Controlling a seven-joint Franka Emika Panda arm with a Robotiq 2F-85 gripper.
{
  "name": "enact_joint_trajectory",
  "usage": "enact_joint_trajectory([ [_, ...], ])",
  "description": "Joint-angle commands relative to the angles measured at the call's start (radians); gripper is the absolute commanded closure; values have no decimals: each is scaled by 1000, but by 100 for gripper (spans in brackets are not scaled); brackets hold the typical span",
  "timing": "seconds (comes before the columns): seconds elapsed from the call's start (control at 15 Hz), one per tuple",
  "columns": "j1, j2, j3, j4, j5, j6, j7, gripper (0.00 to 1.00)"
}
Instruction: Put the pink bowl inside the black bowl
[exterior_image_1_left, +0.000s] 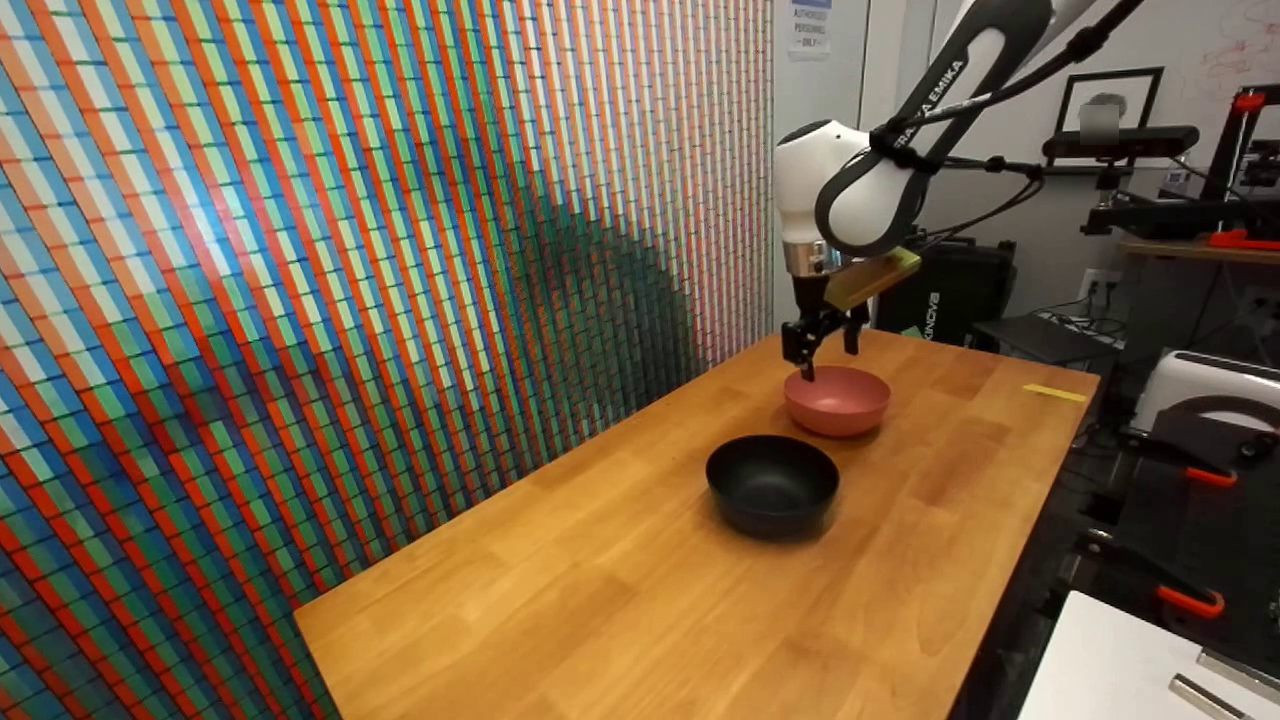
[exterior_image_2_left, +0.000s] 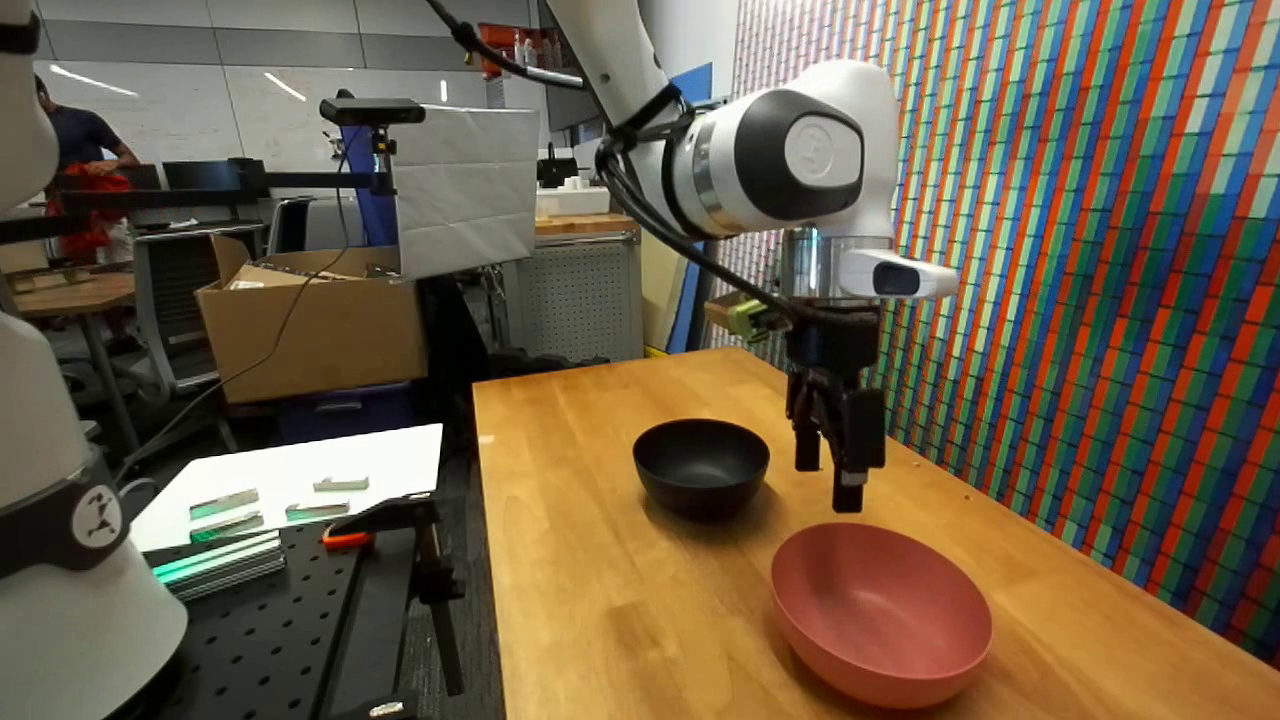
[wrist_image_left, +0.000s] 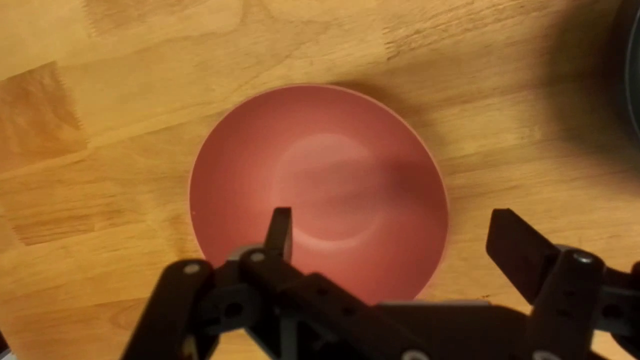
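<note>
The pink bowl (exterior_image_1_left: 838, 402) stands upright and empty on the wooden table; it also shows in an exterior view (exterior_image_2_left: 882, 615) and in the middle of the wrist view (wrist_image_left: 325, 185). The black bowl (exterior_image_1_left: 772, 487) stands upright and empty a short way from it, also in an exterior view (exterior_image_2_left: 700, 468); only its edge (wrist_image_left: 634, 75) shows at the right of the wrist view. My gripper (wrist_image_left: 391, 210) is open and empty above the pink bowl. In the wrist view one finger is over the bowl's inside, the other beyond its right rim. The gripper (exterior_image_2_left: 828, 487) appears apart from both bowls.
The wooden table (exterior_image_1_left: 560, 600) runs along a colourful striped wall (exterior_image_1_left: 400, 250) on one long side. A strip of yellow tape (exterior_image_1_left: 1054, 392) lies near the table's corner. A white board (exterior_image_2_left: 300, 480) with small metal pieces stands beside the table's other side.
</note>
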Motion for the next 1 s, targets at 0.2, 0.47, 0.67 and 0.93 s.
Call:
enact_joint_trajectory([
  [0.2,82,180,-47,166,13,-22,26,0],
  [0.47,103,248,-62,247,20,-47,30,34],
  [0.67,104,290,-64,304,29,-74,20,58],
  [0.93,99,328,-58,361,38,-107,4,89],
])
